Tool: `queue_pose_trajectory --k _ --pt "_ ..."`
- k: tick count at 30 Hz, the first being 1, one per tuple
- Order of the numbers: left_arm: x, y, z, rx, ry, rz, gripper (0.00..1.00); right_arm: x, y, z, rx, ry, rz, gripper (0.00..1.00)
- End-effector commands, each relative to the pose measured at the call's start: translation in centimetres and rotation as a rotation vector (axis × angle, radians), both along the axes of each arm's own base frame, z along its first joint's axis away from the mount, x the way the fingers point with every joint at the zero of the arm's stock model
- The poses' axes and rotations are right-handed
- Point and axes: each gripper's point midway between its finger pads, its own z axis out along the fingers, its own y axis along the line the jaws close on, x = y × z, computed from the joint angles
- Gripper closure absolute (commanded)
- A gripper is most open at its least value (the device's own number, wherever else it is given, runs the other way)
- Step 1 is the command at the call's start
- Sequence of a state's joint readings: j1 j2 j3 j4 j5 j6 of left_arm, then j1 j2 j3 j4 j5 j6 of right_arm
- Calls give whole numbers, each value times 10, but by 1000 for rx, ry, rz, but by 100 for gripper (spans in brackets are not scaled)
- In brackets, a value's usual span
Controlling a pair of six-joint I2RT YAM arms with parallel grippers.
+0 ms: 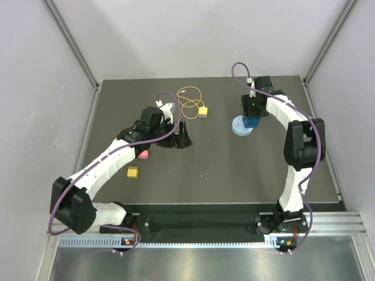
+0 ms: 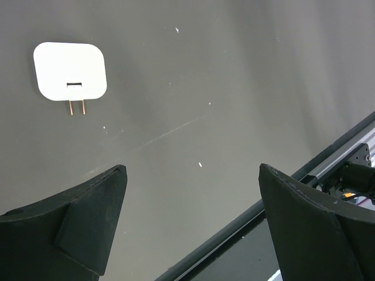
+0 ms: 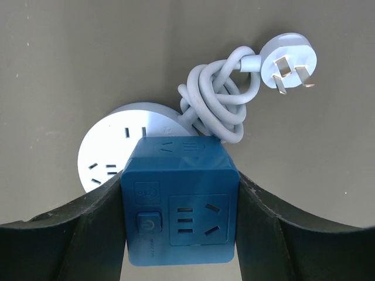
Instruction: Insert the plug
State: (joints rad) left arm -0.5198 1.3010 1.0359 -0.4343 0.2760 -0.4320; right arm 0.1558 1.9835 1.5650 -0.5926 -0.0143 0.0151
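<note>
The plug (image 1: 203,110) lies on the dark table (image 1: 234,170) in the upper middle of the top view, at the lower right end of its thin yellow wire (image 1: 188,99), which lies coiled in loose loops just to its upper left. The left gripper (image 1: 182,139) sits a little below and to the left of the plug, near it but apart from it, with its jaws spread wide and nothing between them. In the left wrist view its two black fingers (image 2: 88,222) frame bare table, and a white two-pronged adapter (image 2: 70,71) lies flat in the upper left of that frame. The plug seems to rest flat on one face, though it is too small in the top view to be sure.

The right gripper (image 3: 180,178) is well to the right of the plug, with its jaws clamped on the sides of a blue socket cube (image 3: 179,205). Behind the cube lies a round pale socket base (image 3: 105,143), and a knotted grey cable (image 3: 217,105) ends in a three-pin head (image 3: 290,58) in the upper right of the right wrist view.

At the lower left of the top view, beside the left arm, lie a pink piece (image 1: 142,154) and a loose yellow block (image 1: 133,172), both well apart from the plug
</note>
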Motion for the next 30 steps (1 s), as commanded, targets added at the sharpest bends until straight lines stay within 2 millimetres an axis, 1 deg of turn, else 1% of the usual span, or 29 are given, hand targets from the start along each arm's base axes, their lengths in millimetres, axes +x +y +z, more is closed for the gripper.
queue_pose_trajectory --k 1,3,5,8,10,11,16,18,20,22,23,24,27,29,30 --pt "5 -4 12 -27 -35 -8 2 -52 9 -63 -30 230 -2 100" --pt "5 -4 12 -28 -34 -11 2 -59 12 -71 -30 246 -2 100" --pt "5 -4 12 -28 -36 -10 2 -65 4 -78 -92 256 -22 100" --pt "5 -4 12 -30 -34 -8 2 -73 10 -83 -84 261 -17 100" --pt "5 -5 13 -35 -36 -13 2 -76 13 -85 -76 253 -21 100" --pt "5 -5 13 -36 -32 -13 2 -80 14 -88 -68 263 -24 100" --pt "4 -5 13 -37 -33 -12 2 -84 13 -88 -69 276 -36 100" --pt "3 -5 15 -37 -36 -12 2 -80 9 -84 -78 269 -59 100" --pt "3 -4 18 -38 -43 -9 2 -77 6 -75 -85 255 -75 99" --pt "3 -3 19 -39 -41 -3 2 -73 1 -63 -97 229 -99 87" --pt "2 -3 22 -45 -45 -2 2 -71 -1 -56 -106 217 -108 77" --pt "1 -3 23 -51 -41 0 2 -70 -2 -51 -111 211 -110 75" --pt "-1 -3 26 -65 -33 8 2 -70 -10 -34 -148 198 -128 75" --pt "-1 -3 28 -71 -29 16 2 -71 -15 -30 -154 188 -142 75" --pt "-2 -3 28 -74 -22 23 2 -72 -20 -29 -150 190 -153 73"
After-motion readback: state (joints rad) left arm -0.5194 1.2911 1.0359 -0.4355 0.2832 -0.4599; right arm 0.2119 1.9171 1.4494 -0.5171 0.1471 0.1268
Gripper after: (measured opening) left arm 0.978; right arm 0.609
